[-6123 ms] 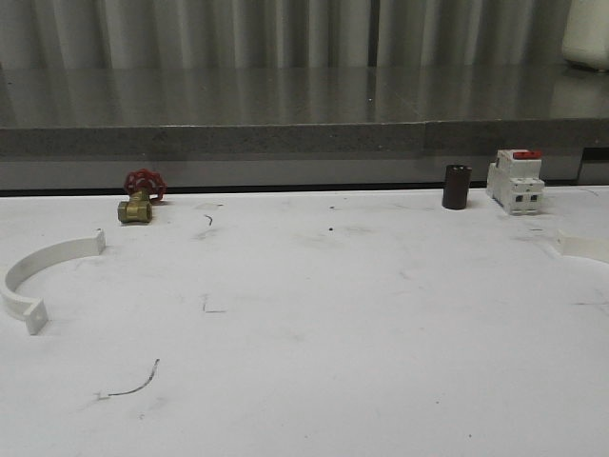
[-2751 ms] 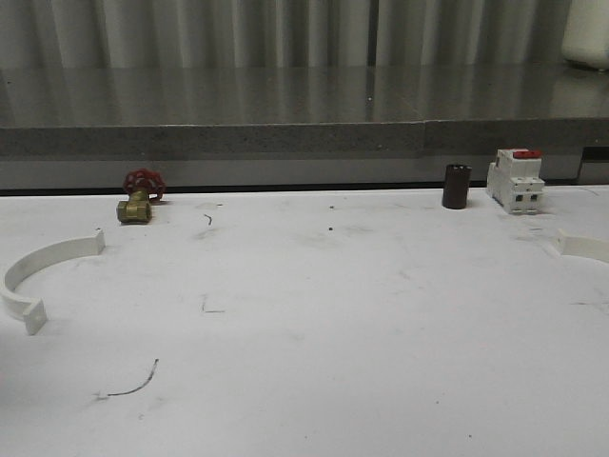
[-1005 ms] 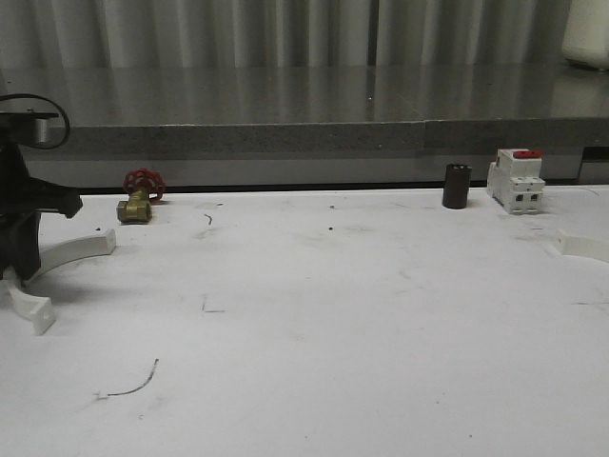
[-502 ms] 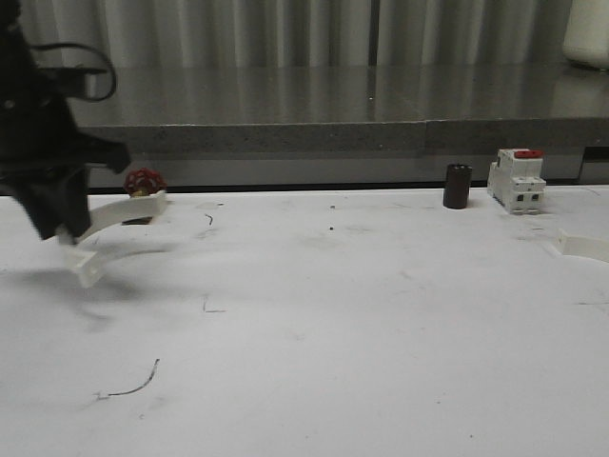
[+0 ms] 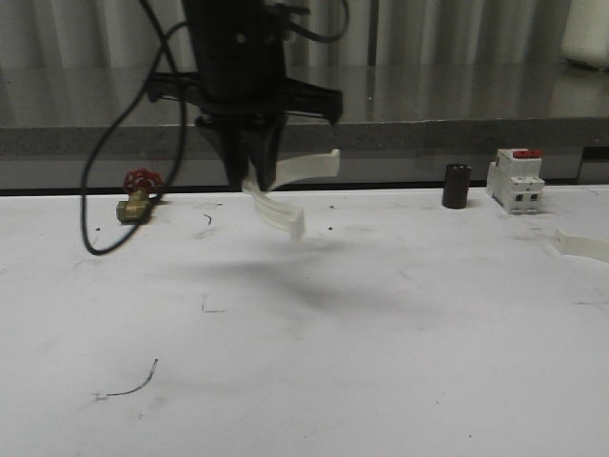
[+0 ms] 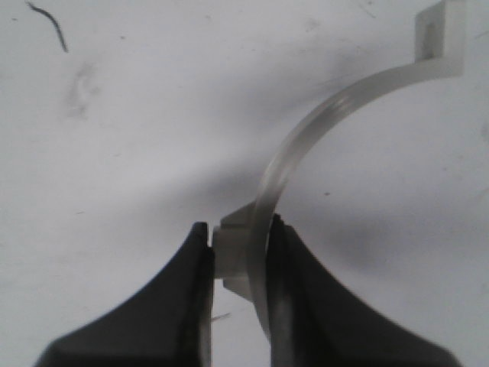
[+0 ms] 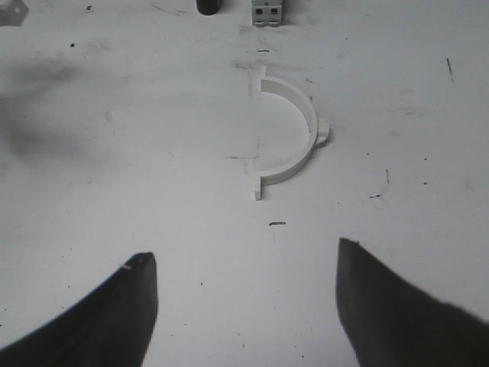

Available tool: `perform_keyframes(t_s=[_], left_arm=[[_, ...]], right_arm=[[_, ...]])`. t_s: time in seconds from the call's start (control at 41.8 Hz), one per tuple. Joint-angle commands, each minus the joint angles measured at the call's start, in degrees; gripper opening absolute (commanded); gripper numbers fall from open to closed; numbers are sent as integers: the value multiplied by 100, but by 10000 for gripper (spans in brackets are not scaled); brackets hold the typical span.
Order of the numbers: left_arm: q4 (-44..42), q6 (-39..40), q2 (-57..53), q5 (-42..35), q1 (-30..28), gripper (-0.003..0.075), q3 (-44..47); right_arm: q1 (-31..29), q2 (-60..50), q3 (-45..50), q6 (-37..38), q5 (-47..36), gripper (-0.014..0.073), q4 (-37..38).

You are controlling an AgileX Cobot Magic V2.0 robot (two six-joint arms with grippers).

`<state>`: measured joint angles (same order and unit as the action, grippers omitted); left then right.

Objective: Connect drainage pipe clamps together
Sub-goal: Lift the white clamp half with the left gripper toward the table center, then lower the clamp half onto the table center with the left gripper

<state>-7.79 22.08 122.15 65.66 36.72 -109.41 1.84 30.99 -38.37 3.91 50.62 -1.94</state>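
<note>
Lifted off the desk (image 5: 381,362) now, the white plastic half-ring clamp (image 5: 285,195) hangs pinched by its middle in the left fingers (image 6: 191,306) and could twist loose, while the right fingers (image 7: 137,298) wait wide open and empty above the other white half-ring (image 7: 294,138).

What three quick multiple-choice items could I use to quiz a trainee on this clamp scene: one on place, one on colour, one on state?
1. Where is the second clamp half?
A. lying on the table
B. stacked on the breaker
C. inside the dark cylinder

2. What colour is the valve handwheel?
A. blue
B. red
C. yellow

3. The left gripper is:
A. open above the table
B. shut on nothing
C. shut on a clamp half

Key: 1 A, it lies flat on the white table; 2 B, red above brass; 3 C, fingers pinch its band.
</note>
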Motion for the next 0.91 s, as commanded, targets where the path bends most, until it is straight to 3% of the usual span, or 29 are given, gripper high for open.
perform_keyframes(t_s=[0.0, 0.215, 0.885], left_arm=[[-132, 713, 41, -8, 205, -9, -499], [-157, 1898, 467, -90, 312, -9, -650], [71, 1911, 711, -133, 312, 17, -664]], right_arm=[[-11, 65, -179, -23, -316, 525, 67], [-11, 65, -179, -23, -316, 525, 67], [-11, 65, -179, -23, -316, 525, 67]])
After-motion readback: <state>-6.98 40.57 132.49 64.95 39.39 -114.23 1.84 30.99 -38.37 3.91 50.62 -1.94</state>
